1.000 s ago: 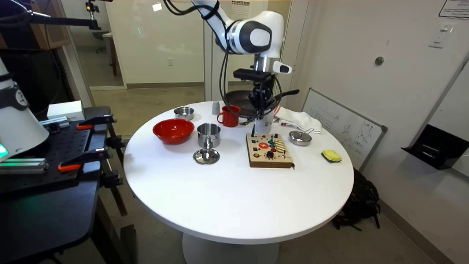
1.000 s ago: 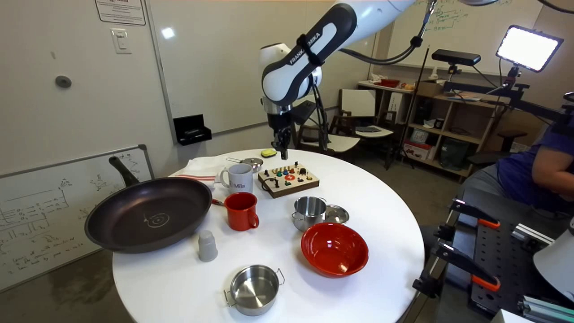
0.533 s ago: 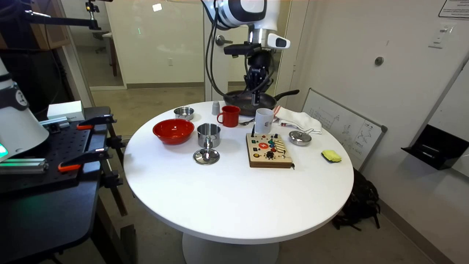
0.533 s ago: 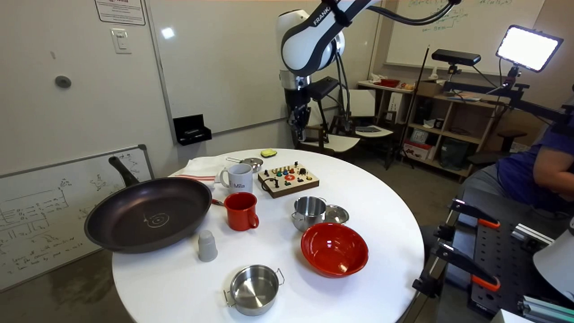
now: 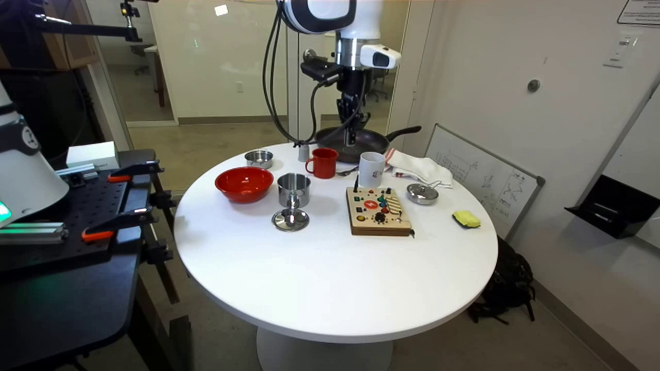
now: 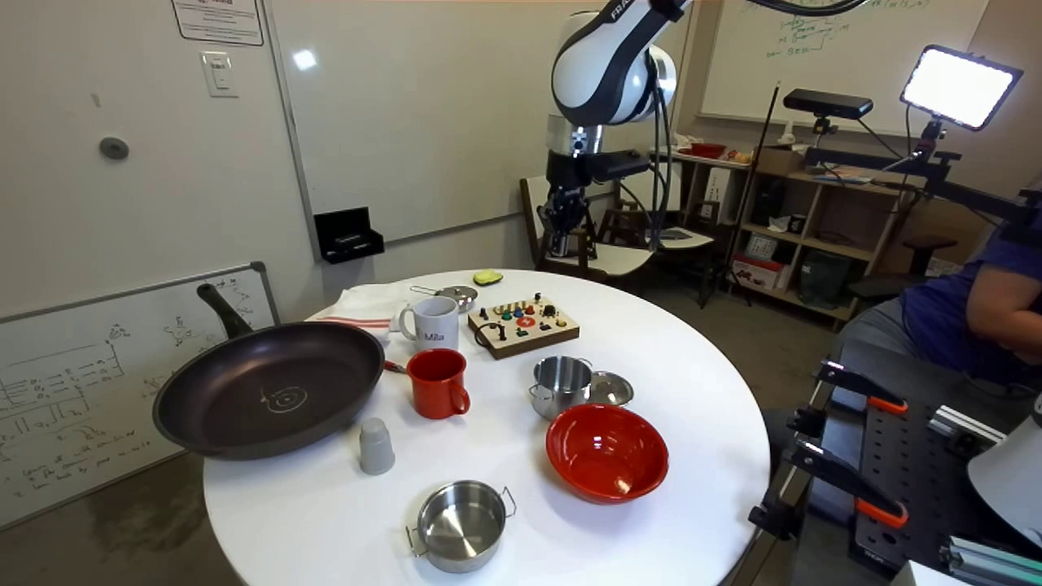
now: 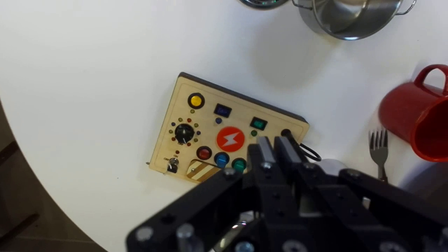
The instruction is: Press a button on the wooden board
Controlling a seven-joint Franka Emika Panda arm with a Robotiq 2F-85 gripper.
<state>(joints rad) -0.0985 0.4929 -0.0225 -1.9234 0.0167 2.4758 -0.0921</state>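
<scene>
Pale wood, lying flat on the white round table [image 5: 319, 278]: the wooden board [image 7: 241, 116] sits between the steel pot [image 6: 558, 403] and the small steel dish [image 5: 423, 196], apart from both, with the white mug [image 6: 437, 325] just beside it. Panel, read from the wrist view: yellow round button [image 7: 196, 101] near one corner, black dial [image 7: 184, 133] next to it, red disc [image 7: 230, 139] with a white lightning bolt at the middle, blue rectangular button [image 7: 222, 110] and green rectangular button [image 7: 258, 123] along one side, and a row of red knob [image 7: 204, 153], blue knob [image 7: 221, 160] and green knob [image 7: 239, 164] toward the opposite side. Gripper [image 7: 273, 141] hangs pointing down above the table in both exterior views, well apart from the board. Its fingers [image 7: 266, 151] stand side by side with a sliver between them at most; nothing is held. In the wrist view they cover part of the board's end, close by the looped black cable [image 7: 311, 153]. Surroundings: fork [image 7: 378, 154] lies just beside the red mug [image 7: 406, 112]; steel lid [image 6: 612, 389] and red bowl [image 5: 244, 189] near the steel pot; black frying pan [image 6: 269, 374] stands at the table's edge; yellow sponge [image 5: 466, 218] lies near the rim.
</scene>
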